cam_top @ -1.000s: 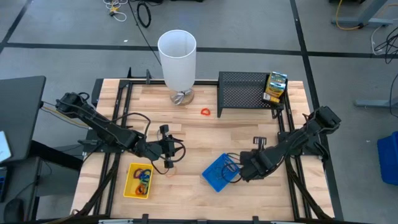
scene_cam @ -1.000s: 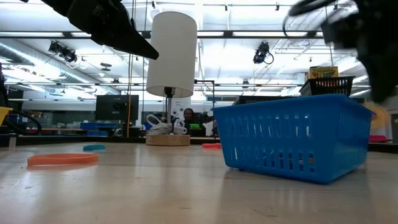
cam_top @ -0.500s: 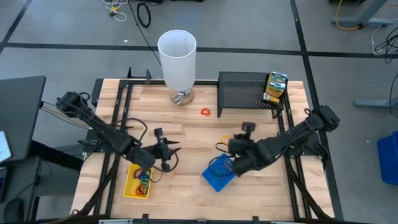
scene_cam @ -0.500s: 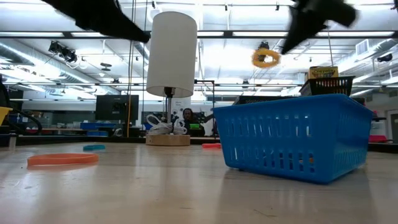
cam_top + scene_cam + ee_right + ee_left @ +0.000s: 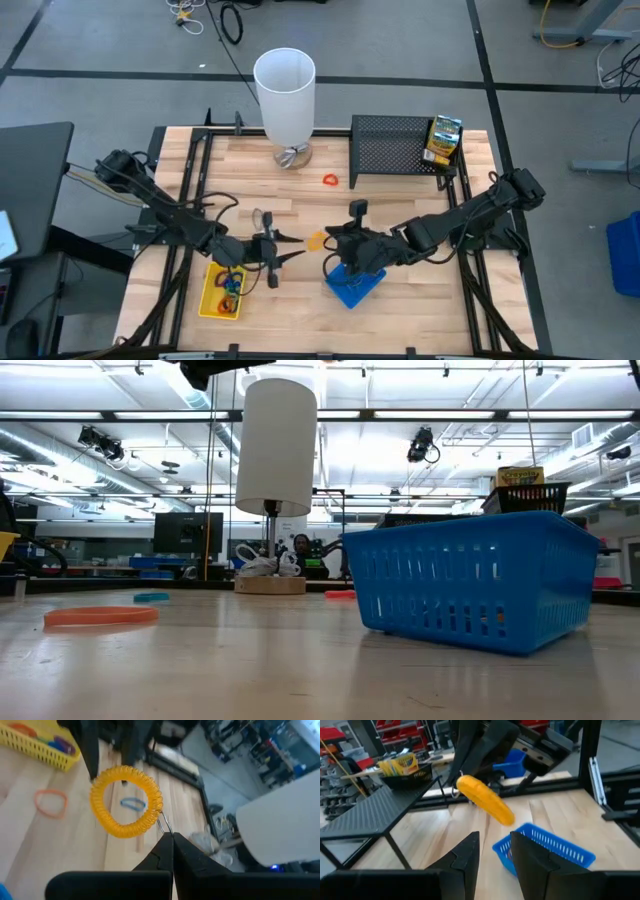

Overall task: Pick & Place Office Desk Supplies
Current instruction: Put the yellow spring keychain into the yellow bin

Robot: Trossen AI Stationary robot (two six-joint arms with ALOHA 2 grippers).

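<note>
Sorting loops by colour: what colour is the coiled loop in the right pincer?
Yellow-orange; the coiled loop hangs from the right pincer, clearest in the right wrist view.

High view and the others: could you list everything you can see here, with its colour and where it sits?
wooden table: one, light wood, under everything
white cylinder: one, tall, back edge
black mesh rack: one, back right
printed box: one, green-yellow, at the rack's right end
red loop: one, on the table just left of the rack
yellow tray: one, front left
mixed loops: several colours, inside the yellow tray
blue tray: one, front centre
orange loop: one, flat on the table near the yellow tray
blue loop: one, flat on the table
yellow coiled loop: one, held in the air
left end effector: open, facing the coil
right end effector: pinching the coil
</note>
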